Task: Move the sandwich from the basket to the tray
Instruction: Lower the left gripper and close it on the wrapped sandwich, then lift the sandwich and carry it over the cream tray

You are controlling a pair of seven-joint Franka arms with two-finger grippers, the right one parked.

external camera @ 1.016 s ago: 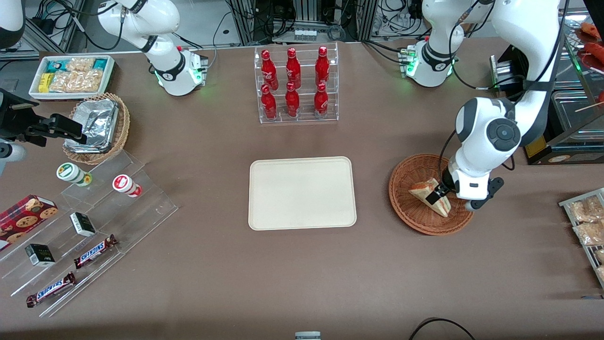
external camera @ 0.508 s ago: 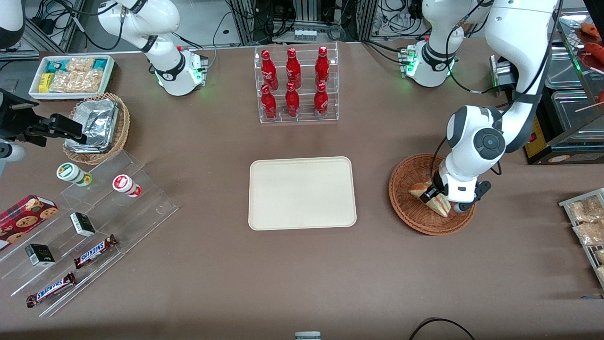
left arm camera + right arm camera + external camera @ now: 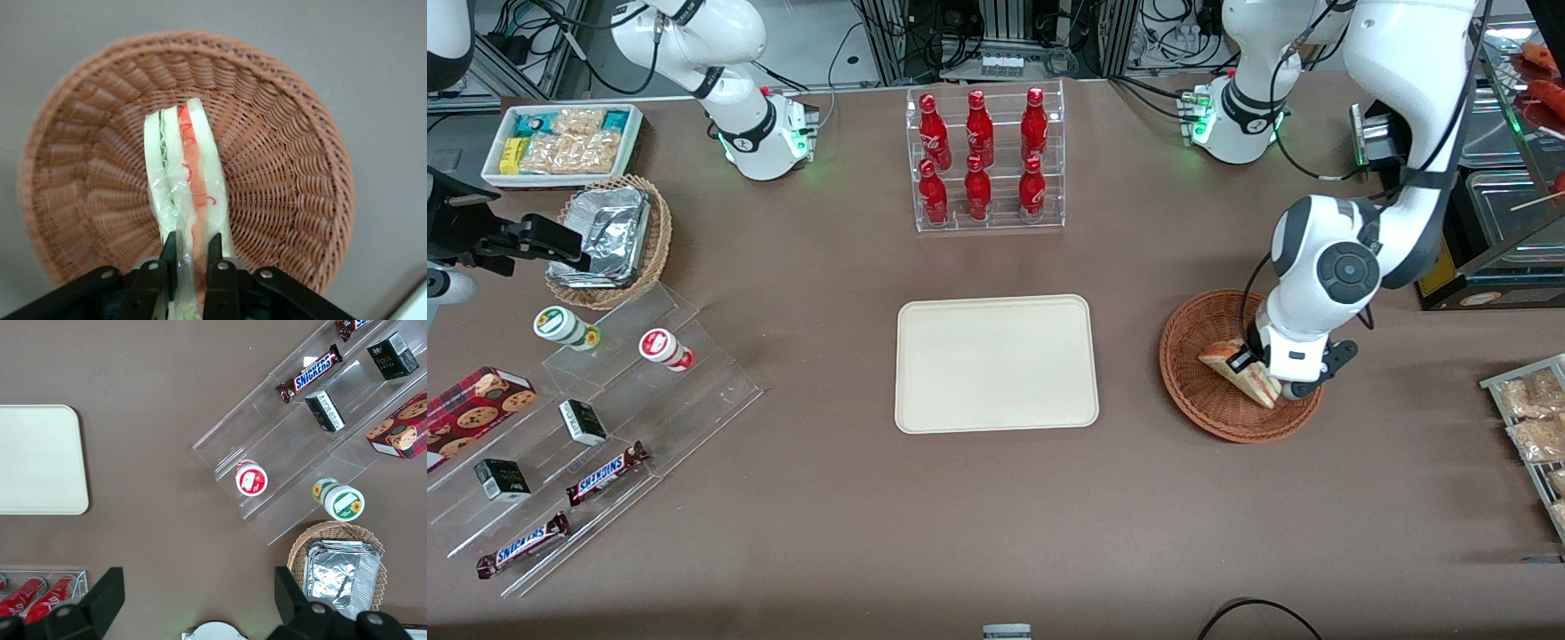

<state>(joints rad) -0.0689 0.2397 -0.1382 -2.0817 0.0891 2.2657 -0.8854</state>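
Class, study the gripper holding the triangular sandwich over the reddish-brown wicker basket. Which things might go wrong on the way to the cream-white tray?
1. The gripper pinches only one end of the triangular white-bread sandwich, so the soft wedge may sag or slip out.
2. The sandwich hangs low inside the reddish-brown wicker basket; moving sideways too early might catch the rim.
3. The squeezed layers could spread, spilling filling before reaching the cream-white rectangular tray.

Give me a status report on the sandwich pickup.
Gripper shut on sandwich, over the basket. Tray bare, nothing on it yet. Table between basket and tray shows no obstacle.
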